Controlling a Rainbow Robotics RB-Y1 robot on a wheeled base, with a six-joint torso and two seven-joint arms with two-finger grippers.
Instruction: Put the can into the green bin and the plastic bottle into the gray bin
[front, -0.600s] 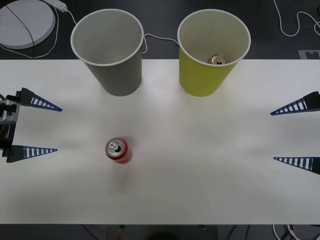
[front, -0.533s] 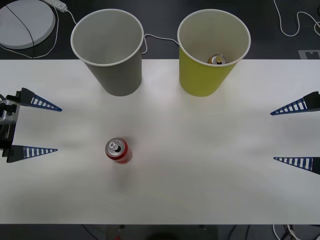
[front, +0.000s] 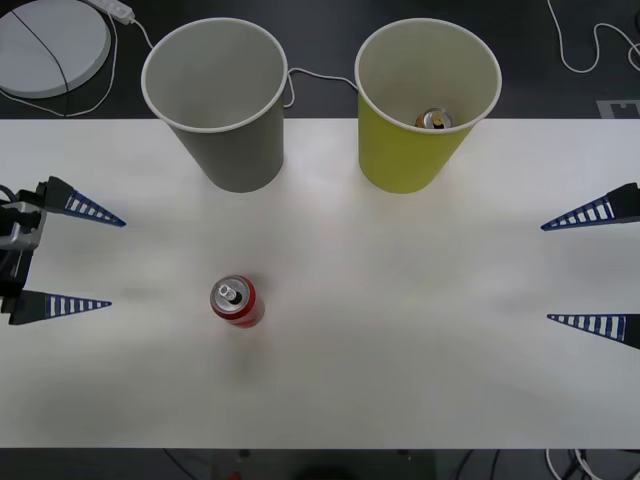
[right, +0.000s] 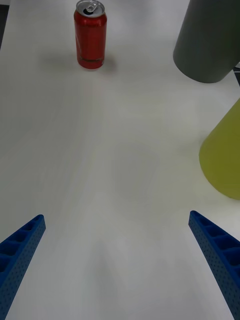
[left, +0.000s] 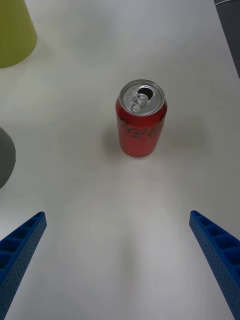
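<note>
The red can (front: 236, 301) stands upright on the white table (front: 400, 330), left of centre; the wrist views also catch the can (left: 141, 126) (right: 90, 35). My left gripper (front: 85, 256) hangs open at the table's left edge, a short way left of the can, nothing between its fingers. At the right edge my right gripper (front: 592, 271) is open and far from the can. The gray bin (front: 218, 102) stands at the back left and the green bin (front: 424, 102) at the back right. The plastic bottle is out of view.
A pale gold-topped can (front: 434, 120) lies at the bottom of the green bin. Behind the table, on the dark floor, sit a white round disc (front: 48, 42) and loose white cables (front: 590, 50).
My left gripper has shifted very slightly. The can, the bins and the right arm stay where they were.
</note>
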